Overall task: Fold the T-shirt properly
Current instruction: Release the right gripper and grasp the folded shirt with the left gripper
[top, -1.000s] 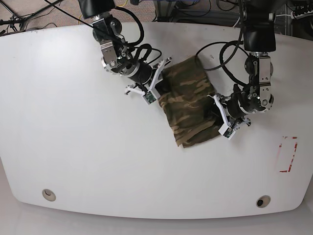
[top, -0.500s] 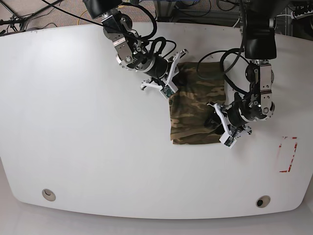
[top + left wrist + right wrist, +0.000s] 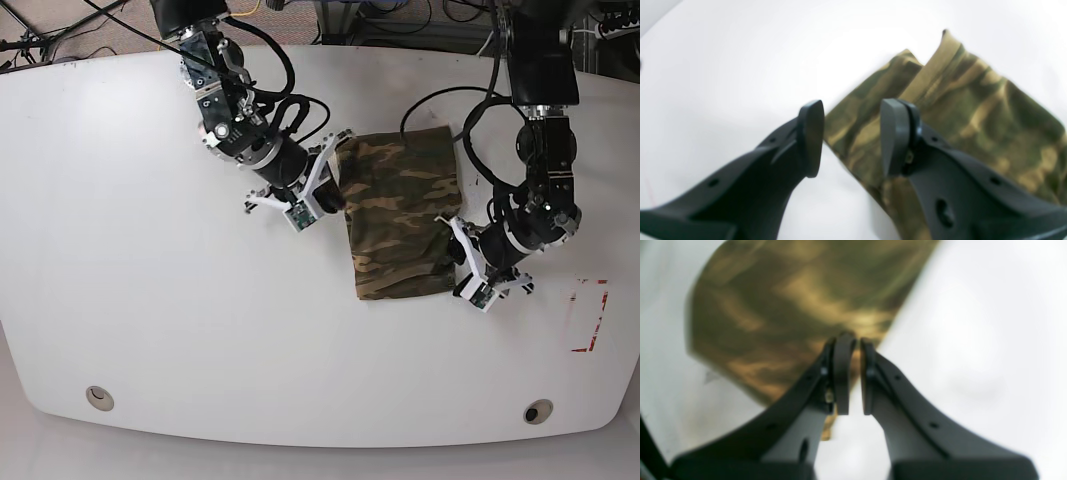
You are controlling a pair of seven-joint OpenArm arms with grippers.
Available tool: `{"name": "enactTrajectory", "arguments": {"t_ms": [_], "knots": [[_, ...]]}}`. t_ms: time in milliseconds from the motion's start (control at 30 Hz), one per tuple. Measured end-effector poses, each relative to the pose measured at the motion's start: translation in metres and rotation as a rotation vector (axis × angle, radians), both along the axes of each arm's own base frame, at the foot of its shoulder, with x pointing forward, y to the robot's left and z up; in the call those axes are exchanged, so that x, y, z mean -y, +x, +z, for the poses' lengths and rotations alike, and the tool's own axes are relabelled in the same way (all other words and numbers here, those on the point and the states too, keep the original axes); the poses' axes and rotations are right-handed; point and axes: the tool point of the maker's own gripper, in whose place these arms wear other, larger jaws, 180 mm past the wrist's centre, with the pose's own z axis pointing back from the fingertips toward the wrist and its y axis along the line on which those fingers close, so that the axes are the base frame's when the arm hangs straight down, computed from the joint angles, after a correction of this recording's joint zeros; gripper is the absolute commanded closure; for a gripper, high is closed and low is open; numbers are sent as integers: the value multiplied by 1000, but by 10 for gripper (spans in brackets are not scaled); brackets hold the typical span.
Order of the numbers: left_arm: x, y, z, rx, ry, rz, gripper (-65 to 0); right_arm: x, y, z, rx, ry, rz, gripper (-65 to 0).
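White desk (image 3: 130, 300) carries the camo T-shirt (image 3: 400, 215), folded to a compact rectangle near centre-right, so judged late in folding, squaring-up stage. Left hand (image 3: 850, 136) sits half open at the shirt's edge w/ nothing gripped; right hand (image 3: 853, 380) is nearly closed at the opposite corner, can't tell if cloth is pinched. Next prob. calls for final edge tidy, then release.

A white table (image 3: 150, 300) bears a red-outlined rectangle (image 3: 588, 315) at three o'clock; cables (image 3: 60, 25) lie beyond at twelve.
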Motion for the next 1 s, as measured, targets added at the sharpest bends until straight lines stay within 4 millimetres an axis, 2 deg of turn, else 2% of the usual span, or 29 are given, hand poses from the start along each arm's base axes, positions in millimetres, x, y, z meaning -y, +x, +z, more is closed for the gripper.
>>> {"name": "enactTrajectory", "arguments": {"t_ms": [100,200,433,533,833,933,1000], "knots": [[8,-5,0,-1,-36,58,-261,15,8,10,27,15,-53,-51],[13,-4,4,10,-96,150,-261,27,11,9,21,9,-86,-51],[24,-8,15,85,-231,252,-261,37,13,8,22,-7,-110,-51],[30,-14,7,115,-219,274,-261,36,11,7,18,-5,-106,-51],[91,-54,-41,70,-186,139,-261,34,4,1,-3,-1,-103,-51],[93,-57,-49,63,-195,133,-261,35,4,1,-3,-1,-105,-51],[87,-57,-55,56,-186,146,-261,34,4,2,-2,0,-105,-51]]}}
